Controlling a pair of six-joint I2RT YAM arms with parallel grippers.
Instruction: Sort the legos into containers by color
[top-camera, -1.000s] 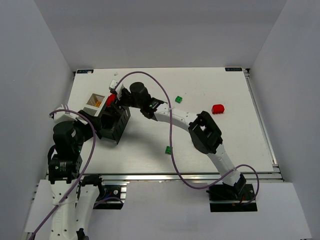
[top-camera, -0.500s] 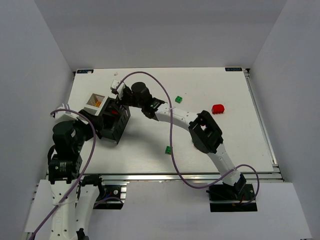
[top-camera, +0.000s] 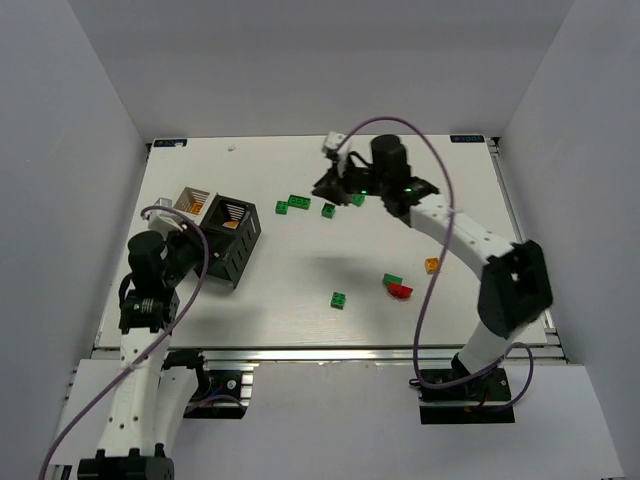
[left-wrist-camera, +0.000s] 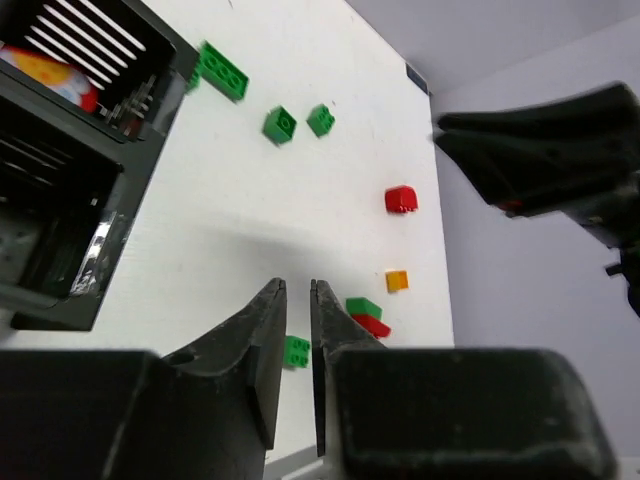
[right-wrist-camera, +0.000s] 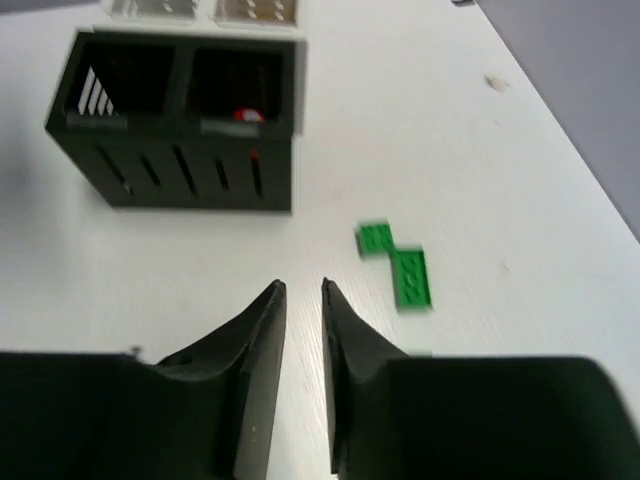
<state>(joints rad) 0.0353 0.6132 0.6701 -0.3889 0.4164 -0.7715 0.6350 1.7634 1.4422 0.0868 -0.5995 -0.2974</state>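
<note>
left tool (left-wrist-camera: 295, 305): pressed together, nothing pinched; it is held high over the table (left-wrist-camera: 250, 220).
right tool (right-wrist-camera: 302, 300): fingers are drawn almost together with only a thin slit left, and nothing is pinched.
black container (top-camera: 230, 262): found close to the left of the left tool, and well ahead of the right tool, to its left; red and orange pieces are seen inside.
white container (top-camera: 179, 207): set against the black container, on the side away from both tools.
single green lego (left-wrist-camera: 296, 350): lying just past the left tool's fingertips, partly hidden by them.
green and red pair (left-wrist-camera: 365, 315): lying touching each other, just right of the left tool's tips.
orange lego (left-wrist-camera: 397, 280): a little beyond that pair, ahead and right of the left tool.
red lego (left-wrist-camera: 400, 199): farther ahead of the left tool, to its right.
two green legos (right-wrist-camera: 412, 277): lying corner to corner, just ahead of the right tool and to its right.
far green legos (left-wrist-camera: 279, 124): scattered well ahead of the left tool, beside the black container's far end.
</note>
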